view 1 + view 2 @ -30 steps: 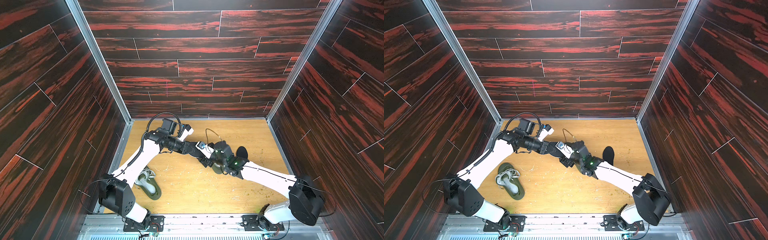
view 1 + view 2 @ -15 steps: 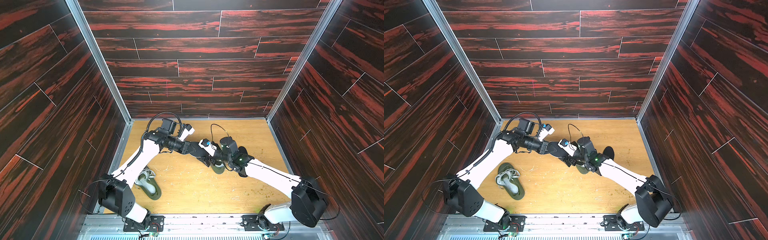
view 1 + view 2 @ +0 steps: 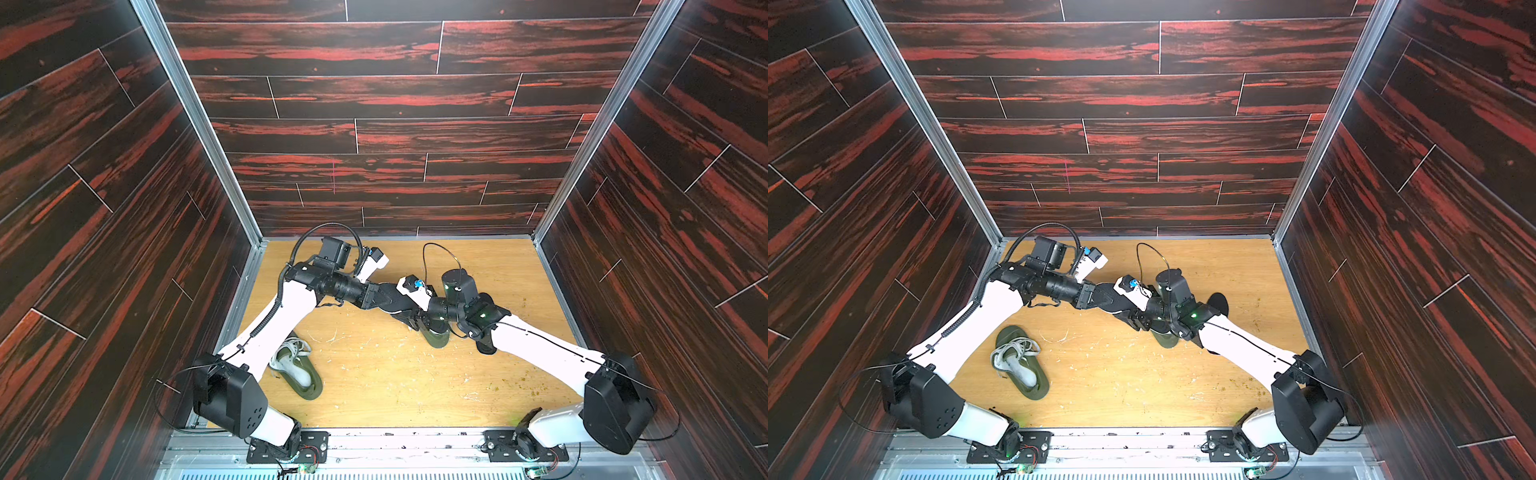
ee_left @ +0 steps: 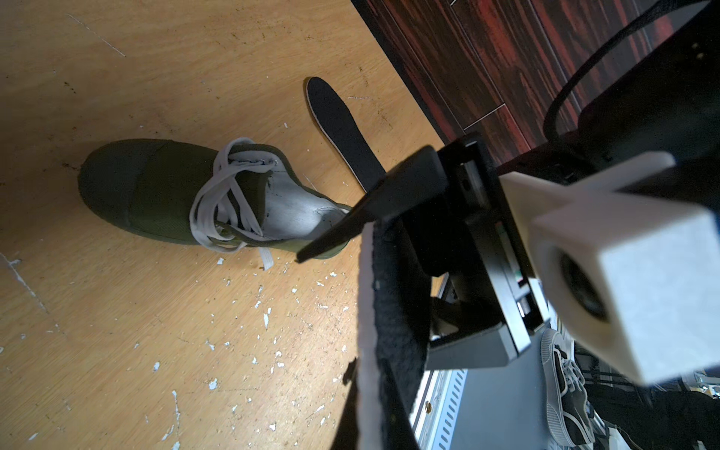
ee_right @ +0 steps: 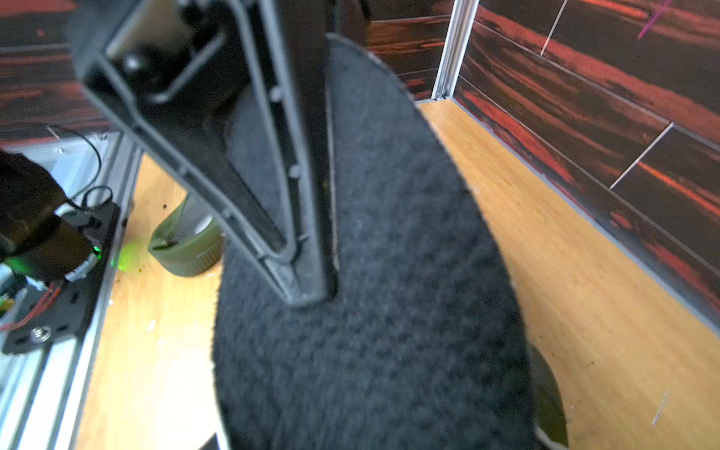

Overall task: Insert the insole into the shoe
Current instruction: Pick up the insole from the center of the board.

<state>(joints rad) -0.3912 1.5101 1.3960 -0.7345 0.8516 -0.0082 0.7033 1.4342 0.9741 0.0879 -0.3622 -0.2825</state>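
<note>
The left fingers (image 3: 405, 316) are clamped shut on the black insole (image 4: 393, 331), holding it up off the bench (image 4: 117, 331) near the heel of the green shoe (image 4: 148, 195). One of the right fingers (image 4: 389, 191) lies against the insole's free end. Its partner seems to sit behind, so I cannot tell whether they grip.

Middle of tabletop (image 3: 395, 386): blocked. The left arm (image 3: 282, 324) and right arm (image 3: 540, 349) meet over the green shoe (image 3: 436, 337), with the held insole (image 5: 389, 272) between them.
Front left corner: the second shoe (image 3: 1019, 363) lies just beside the left arm.
Right of middle: the loose insole (image 3: 1219, 303) lies flat, partly under the right arm.
Front middle: open board.
Back right corner: open board.
Edges: the panelled walls (image 3: 374, 124) close off the left, back and right.
</note>
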